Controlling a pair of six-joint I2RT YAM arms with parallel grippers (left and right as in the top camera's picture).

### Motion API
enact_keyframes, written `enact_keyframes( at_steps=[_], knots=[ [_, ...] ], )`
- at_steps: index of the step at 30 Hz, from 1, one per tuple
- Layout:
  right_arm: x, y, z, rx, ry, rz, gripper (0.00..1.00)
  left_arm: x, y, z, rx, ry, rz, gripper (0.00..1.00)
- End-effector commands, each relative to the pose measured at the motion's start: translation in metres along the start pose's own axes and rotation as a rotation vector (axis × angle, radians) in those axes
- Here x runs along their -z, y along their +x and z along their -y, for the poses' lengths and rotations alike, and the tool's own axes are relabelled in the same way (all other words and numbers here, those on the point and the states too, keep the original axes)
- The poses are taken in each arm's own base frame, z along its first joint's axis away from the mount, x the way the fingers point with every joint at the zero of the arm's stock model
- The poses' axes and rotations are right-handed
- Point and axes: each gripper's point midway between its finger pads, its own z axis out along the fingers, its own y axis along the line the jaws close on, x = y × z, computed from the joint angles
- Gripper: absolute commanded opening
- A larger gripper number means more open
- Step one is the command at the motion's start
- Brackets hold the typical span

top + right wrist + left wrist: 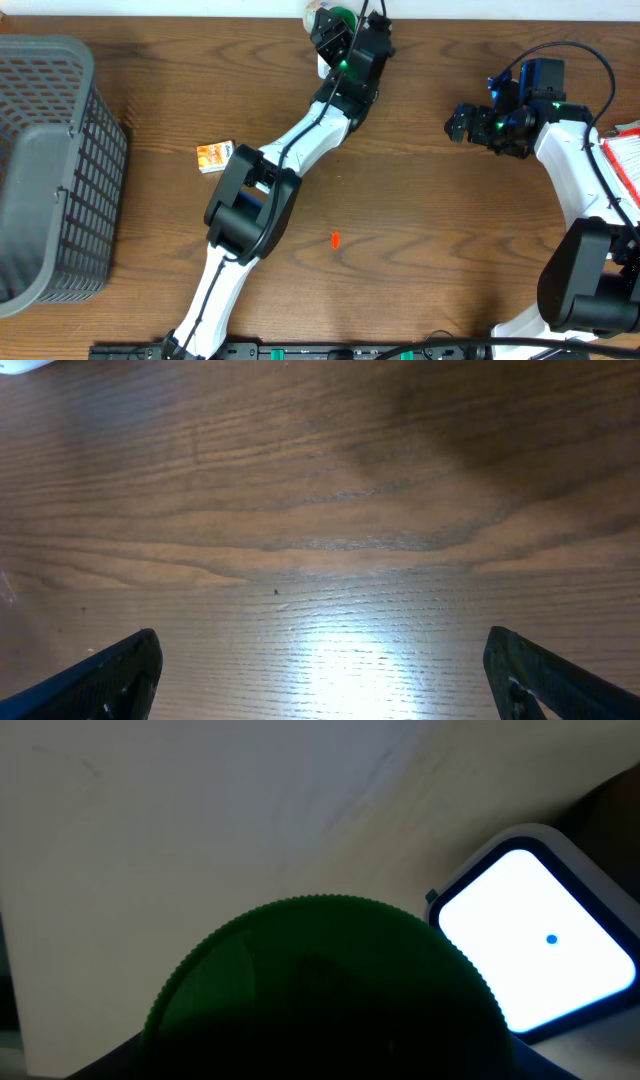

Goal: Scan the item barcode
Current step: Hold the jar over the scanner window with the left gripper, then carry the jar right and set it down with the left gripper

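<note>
Left wrist view showed the risk: had the barcode faced away from the lit scanner window [530,935], just right of my jaws, no read would have come. My left gripper [332,30] looked clamped on the green-capped item [320,990], held between the jaws. My right gripper [322,665] hung wide open over the table [320,510], well apart.

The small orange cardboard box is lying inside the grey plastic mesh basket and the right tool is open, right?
No. The small orange cardboard box lies on the wooden table, outside the grey plastic mesh basket, as the overhead view shows. The right tool is open.
</note>
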Motion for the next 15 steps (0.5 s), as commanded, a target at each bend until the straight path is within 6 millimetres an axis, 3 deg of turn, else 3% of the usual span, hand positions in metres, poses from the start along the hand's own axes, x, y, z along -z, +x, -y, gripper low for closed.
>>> enact_keyframes(
  at_steps=[1,15],
  knots=[
    [-0.002,0.001,0.003,0.01,0.008,-0.004,0.99,0.029,-0.033,-0.076,0.191,-0.082,0.024,0.28],
    [0.001,0.003,0.015,-0.022,0.024,-0.016,0.99,0.108,-0.064,-0.077,0.485,0.447,0.101,0.28]
  ],
)
